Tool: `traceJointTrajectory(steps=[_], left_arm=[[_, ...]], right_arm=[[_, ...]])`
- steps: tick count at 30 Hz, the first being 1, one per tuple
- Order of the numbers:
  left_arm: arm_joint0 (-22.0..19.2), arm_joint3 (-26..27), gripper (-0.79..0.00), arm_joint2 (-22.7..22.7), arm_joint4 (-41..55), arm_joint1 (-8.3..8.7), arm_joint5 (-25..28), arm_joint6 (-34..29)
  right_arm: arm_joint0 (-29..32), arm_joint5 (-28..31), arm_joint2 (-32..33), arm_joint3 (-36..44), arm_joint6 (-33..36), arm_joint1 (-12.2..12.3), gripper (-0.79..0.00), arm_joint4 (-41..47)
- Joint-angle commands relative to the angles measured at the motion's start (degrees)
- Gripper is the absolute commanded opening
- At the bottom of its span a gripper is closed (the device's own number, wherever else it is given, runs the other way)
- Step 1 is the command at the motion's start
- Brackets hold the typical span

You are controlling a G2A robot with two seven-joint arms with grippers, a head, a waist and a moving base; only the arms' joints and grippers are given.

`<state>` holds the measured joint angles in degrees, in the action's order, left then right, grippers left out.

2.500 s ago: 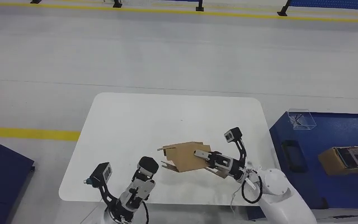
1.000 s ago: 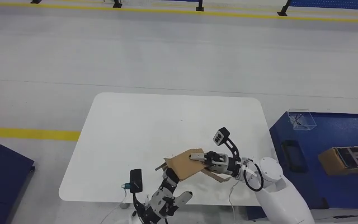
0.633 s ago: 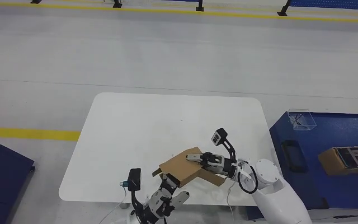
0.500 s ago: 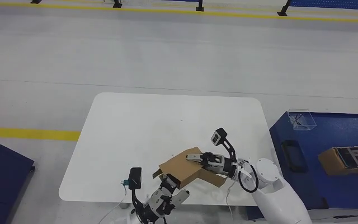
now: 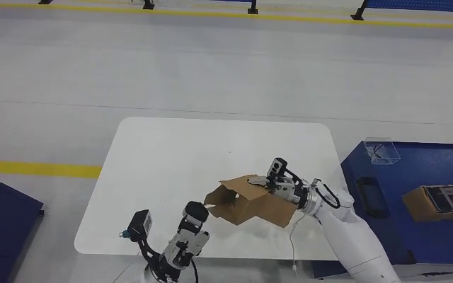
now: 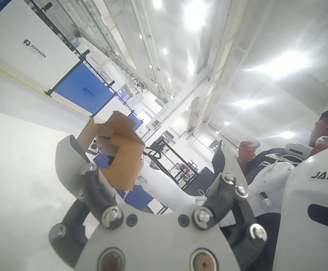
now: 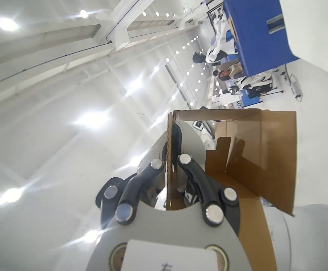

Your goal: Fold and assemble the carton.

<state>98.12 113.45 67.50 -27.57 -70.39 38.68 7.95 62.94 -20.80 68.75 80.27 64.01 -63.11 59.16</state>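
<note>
By the worktop's (image 5: 177, 156) near edge, the left gripper (image 6: 144, 151) has its fingers (image 6: 74, 159) spread wide, holding nothing, just beside the carton's (image 5: 251, 205) open end. Farther right, the right gripper (image 7: 171, 151) pinches one carton wall, well apart from the far edge.

Pretty plain hall: glossy grey floor (image 5: 212, 64) with yellow tape lines (image 5: 49, 170), a rounded white table (image 5: 177, 163), a blue cabinet (image 5: 417, 184) just beside it, and bright ceiling lights (image 6: 194, 15) overhead.
</note>
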Motion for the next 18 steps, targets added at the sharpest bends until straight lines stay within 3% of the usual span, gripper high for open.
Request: traceJointTrajectory(steps=[1, 11, 18], left_arm=[[-0.5, -0.2, 0.0, 1.5, -4.2, -0.06, -3.9, 1.5], [-3.4, -3.7, 0.0, -2.5, -12.1, -0.56, -8.8, -1.9], [-4.7, -5.1, 0.0, -4.2, -12.6, -1.07, -10.5, 0.8]], right_arm=[[-0.9, -1.9, -0.3, -1.2, 1.1, -0.1, -0.785, 1.9], [-3.0, -3.3, -1.7, -3.8, 3.9, -0.6, -0.785, 3.7], [-3.8, -5.6, -2.2, -5.7, 8.1, -0.8, -0.785, 6.3]])
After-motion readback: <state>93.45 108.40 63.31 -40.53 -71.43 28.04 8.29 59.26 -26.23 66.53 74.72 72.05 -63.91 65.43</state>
